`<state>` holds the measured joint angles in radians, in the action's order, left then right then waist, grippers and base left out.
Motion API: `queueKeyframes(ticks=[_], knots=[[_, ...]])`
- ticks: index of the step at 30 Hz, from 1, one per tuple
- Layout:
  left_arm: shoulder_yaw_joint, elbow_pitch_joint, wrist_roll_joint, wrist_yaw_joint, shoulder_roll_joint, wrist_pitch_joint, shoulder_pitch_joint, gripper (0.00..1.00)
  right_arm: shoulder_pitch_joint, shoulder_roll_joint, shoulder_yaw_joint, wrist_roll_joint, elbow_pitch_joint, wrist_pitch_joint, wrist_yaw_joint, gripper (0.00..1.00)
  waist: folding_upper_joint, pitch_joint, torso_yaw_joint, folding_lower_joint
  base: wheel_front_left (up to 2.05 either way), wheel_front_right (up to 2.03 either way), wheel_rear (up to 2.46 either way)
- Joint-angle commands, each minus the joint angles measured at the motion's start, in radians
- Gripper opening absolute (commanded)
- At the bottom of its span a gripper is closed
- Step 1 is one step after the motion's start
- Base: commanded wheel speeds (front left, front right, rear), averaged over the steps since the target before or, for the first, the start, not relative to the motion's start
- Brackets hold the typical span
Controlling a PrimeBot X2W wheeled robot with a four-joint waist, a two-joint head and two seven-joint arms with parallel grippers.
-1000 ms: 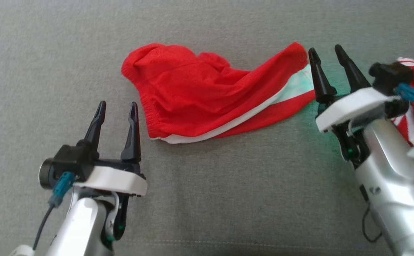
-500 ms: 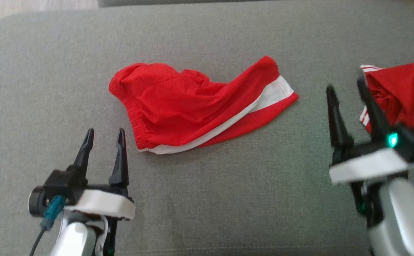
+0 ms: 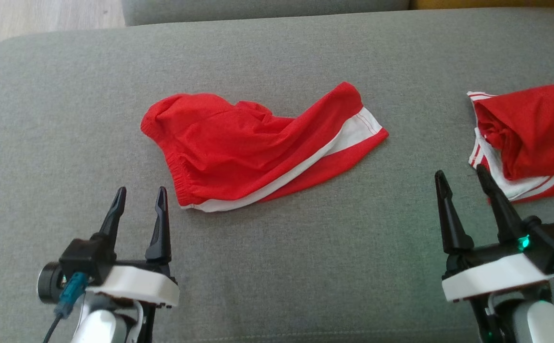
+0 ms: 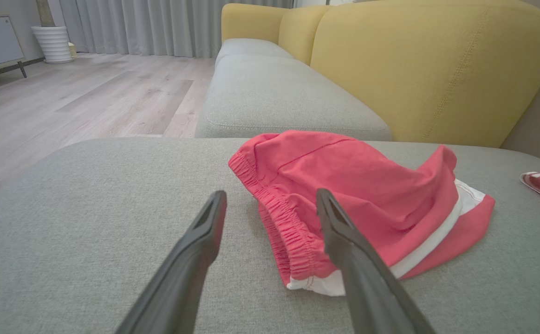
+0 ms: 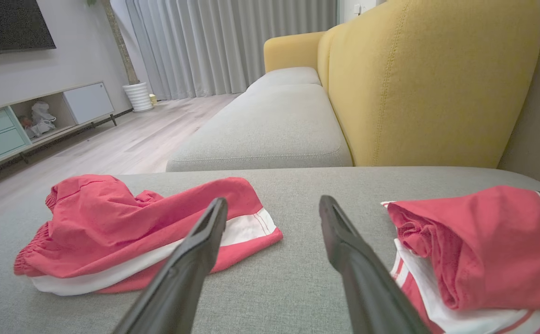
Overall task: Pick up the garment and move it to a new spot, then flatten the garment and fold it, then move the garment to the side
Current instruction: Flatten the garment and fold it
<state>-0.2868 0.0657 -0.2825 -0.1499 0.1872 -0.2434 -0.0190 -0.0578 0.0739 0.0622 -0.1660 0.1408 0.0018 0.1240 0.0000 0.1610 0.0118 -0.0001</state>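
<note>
The garment [image 3: 248, 147] is a pair of red shorts with a white side stripe. It lies crumpled in the middle of the grey cushion [image 3: 305, 267], waistband to the left and leg hem to the right. My left gripper [image 3: 141, 190] is open just left of the waistband corner and holds nothing. In the left wrist view the left gripper [image 4: 270, 195] points at the elastic waistband of the garment [image 4: 367, 185]. My right gripper [image 3: 460, 171] is open and empty, well right of the hem. In the right wrist view the right gripper [image 5: 273, 200] has the garment [image 5: 126, 218] to its left.
A second red and white garment [image 3: 534, 128] lies bunched at the cushion's right edge, close to my right fingers; it also appears in the right wrist view [image 5: 478, 241]. Beyond the cushion are a yellow sofa back [image 4: 427, 69], a grey seat [image 5: 270, 125] and wooden floor [image 3: 43, 19].
The head camera has tilted, so the whole picture slid downward. My right gripper has drawn back from the garment's leg hem toward me. Both grippers stayed open.
</note>
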Motion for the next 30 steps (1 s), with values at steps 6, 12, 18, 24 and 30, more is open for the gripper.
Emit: queueKeyframes(ticks=[6,12,18,24,30], knots=[[0.024,-0.027,0.001,-0.007,0.022,0.001,-0.018,1.0,0.006,-0.007,0.012,0.005,0.056,0.014,0.007,1.0,0.0,-0.006,-0.002,0.0001,0.0,0.0,0.0],[0.019,-0.023,-0.002,-0.008,0.025,0.005,-0.02,1.0,0.007,-0.011,0.011,0.0,0.059,0.02,0.007,1.0,0.0,-0.011,0.0,0.0001,0.0,0.0,0.0],[0.011,-0.015,-0.02,0.006,0.024,0.013,-0.025,1.0,0.009,-0.014,0.014,-0.006,0.06,0.024,0.007,1.0,0.0,-0.009,-0.001,0.0001,0.0,0.0,0.0],[0.002,0.008,-0.044,0.026,0.022,0.032,-0.031,1.0,0.013,-0.016,0.024,-0.009,0.056,0.025,0.007,1.0,0.0,0.003,-0.006,0.0001,0.0,0.0,0.0],[-0.036,0.107,-0.098,0.094,0.015,0.117,-0.066,1.0,0.028,-0.018,0.031,-0.014,0.054,0.026,0.007,1.0,0.0,0.036,-0.01,0.0001,0.0,0.0,0.0]])
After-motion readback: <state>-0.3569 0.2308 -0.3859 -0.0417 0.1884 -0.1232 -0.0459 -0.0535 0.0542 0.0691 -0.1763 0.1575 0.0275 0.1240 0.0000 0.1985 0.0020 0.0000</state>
